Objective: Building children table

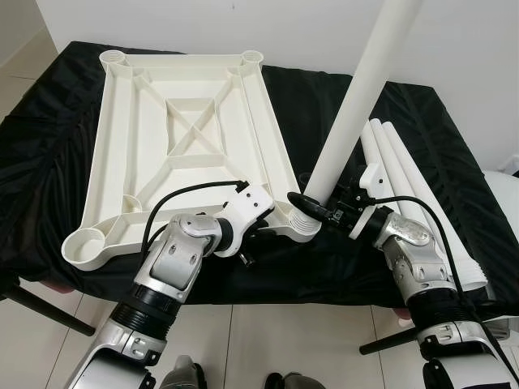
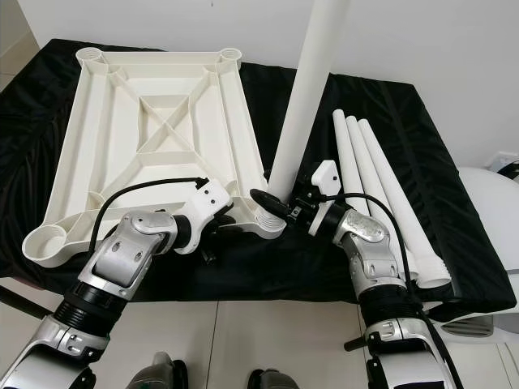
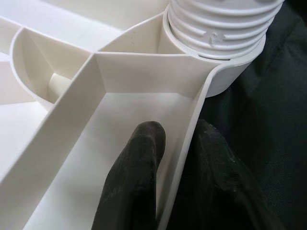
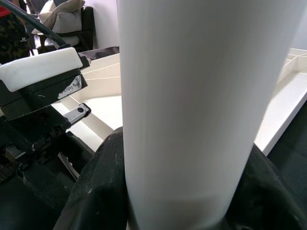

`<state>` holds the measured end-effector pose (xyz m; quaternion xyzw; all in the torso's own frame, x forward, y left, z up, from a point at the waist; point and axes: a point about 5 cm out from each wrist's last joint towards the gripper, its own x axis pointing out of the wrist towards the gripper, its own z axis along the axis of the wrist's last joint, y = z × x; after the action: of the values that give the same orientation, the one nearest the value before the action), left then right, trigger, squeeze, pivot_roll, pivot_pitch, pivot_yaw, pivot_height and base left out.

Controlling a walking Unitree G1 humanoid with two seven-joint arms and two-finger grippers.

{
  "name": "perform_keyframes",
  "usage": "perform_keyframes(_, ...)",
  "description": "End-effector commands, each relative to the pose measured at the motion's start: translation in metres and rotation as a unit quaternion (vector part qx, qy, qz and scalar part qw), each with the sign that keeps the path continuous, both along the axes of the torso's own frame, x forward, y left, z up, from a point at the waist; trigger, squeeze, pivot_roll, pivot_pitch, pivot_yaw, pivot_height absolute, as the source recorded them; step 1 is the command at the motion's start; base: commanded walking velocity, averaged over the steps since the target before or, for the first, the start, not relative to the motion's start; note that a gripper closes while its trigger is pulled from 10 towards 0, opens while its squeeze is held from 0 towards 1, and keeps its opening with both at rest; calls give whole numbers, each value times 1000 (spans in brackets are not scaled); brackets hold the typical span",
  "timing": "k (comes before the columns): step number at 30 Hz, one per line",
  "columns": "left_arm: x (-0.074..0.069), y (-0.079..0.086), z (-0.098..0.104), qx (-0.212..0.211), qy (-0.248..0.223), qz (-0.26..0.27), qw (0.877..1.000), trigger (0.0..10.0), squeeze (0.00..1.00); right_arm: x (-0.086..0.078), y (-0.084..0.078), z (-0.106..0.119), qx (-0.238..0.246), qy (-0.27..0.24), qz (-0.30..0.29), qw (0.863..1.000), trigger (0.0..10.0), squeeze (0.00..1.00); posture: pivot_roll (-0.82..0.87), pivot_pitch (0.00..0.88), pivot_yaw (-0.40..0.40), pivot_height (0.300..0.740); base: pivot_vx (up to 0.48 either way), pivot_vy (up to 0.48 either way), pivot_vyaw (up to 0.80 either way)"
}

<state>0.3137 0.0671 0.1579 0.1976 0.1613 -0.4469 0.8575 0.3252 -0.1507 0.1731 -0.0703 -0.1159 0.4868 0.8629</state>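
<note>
Tabletop [image 1: 186, 138]: upside down on the black-draped table [image 1: 422, 121], toward its left.
Left gripper [image 3: 175, 158]: fingers pinch the tabletop's near rim wall.
Right gripper [image 1: 312, 207]: clamps the upright leg [image 1: 357, 113] seated in the near-right corner socket; top cut off.
Spare legs [image 1: 413, 194]: right side.

- A plain indoor room, likely a home: white walls [image 1: 470, 49] and pale floor tiles [image 1: 268, 332].
- A black cloth [image 1: 49, 154] drapes a low bench.
- A chair [image 4: 72, 19] piled with clothes stands behind.

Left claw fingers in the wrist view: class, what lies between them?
The rim wall of the white tabletop, pinched between the left claw's two black fingers, near the corner socket holding the threaded leg.
</note>
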Motion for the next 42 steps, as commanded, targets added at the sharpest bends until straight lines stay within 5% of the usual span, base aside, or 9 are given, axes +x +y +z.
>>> perform_keyframes(1,11,23,-10,9,1,104,995,10000,0,-8,11,0,-20,-20,39,999,10000,0,-4,123,-81,740,0,0,0)
perform_keyframes(29,3,16,-8,8,1,70,998,10000,0,-3,12,4,-9,-13,41,999,10000,0,0,127,-79,740,0,0,0)
perform_keyframes(42,-17,6,-1,-12,19,-1,1000,10000,0,4,1,14,-23,19,132,991,10000,0,21,137,-56,740,0,0,0)
